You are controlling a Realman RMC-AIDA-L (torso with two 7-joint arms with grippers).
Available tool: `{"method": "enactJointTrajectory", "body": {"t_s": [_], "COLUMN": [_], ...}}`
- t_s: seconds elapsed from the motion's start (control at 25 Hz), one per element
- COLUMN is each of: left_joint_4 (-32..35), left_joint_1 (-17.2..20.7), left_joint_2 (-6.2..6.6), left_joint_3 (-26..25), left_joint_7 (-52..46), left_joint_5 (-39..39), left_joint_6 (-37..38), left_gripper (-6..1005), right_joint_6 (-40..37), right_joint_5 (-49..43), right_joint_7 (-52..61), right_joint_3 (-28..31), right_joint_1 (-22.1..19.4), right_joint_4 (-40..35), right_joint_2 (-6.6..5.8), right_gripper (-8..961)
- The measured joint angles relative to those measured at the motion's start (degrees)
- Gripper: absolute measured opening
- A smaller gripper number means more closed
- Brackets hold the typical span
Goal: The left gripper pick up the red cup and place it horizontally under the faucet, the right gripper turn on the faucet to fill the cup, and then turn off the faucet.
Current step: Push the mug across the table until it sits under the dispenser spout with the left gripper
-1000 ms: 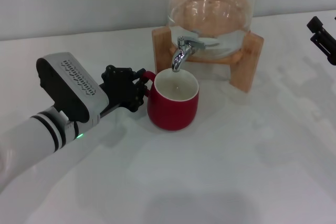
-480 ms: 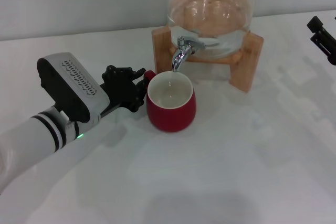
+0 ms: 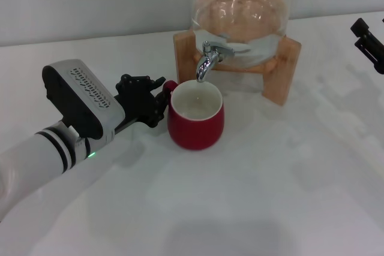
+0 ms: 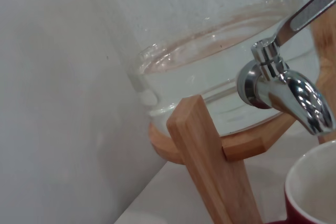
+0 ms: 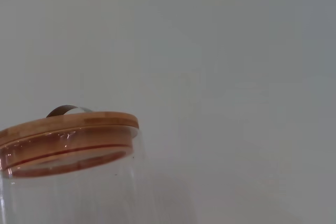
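The red cup point(image 3: 195, 118) stands upright on the white table, its white inside facing up, directly below the spout of the chrome faucet point(image 3: 209, 59). My left gripper point(image 3: 158, 101) reaches in from the left and is shut on the cup's small red handle point(image 3: 170, 86). In the left wrist view the faucet point(image 4: 286, 86) hangs just above the cup's rim point(image 4: 310, 182). My right gripper point(image 3: 367, 40) hangs at the far right edge, well away from the faucet lever, and only part of it shows.
The glass jar point(image 3: 240, 13) holds water and rests on a wooden stand point(image 3: 282, 70) behind the cup. Its wooden lid point(image 5: 68, 124) shows in the right wrist view. White table surface point(image 3: 270, 184) stretches in front and to the right.
The cup has turned and tipped slightly in the left gripper's hold and now sits a little more to the left, under the spout. The right gripper has not moved.
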Motion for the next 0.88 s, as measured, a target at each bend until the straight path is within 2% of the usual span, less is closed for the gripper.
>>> {"method": "enactJointTrajectory", "body": {"t_s": [0.88], "left_joint_4": [-0.01], "left_joint_1": [-0.21], "left_joint_2": [0.0], "left_joint_3": [0.24], "left_joint_7": [0.0], "left_joint_5": [-0.08], "left_joint_6": [-0.19], "left_gripper": [228], "right_joint_6": [-0.51], "right_joint_5": [0.02], "right_joint_7": [0.55], "right_joint_3": [0.0], "right_joint_1": [0.01], "right_joint_4": [0.0], "right_joint_2": [-0.08], "right_gripper": [868]}}
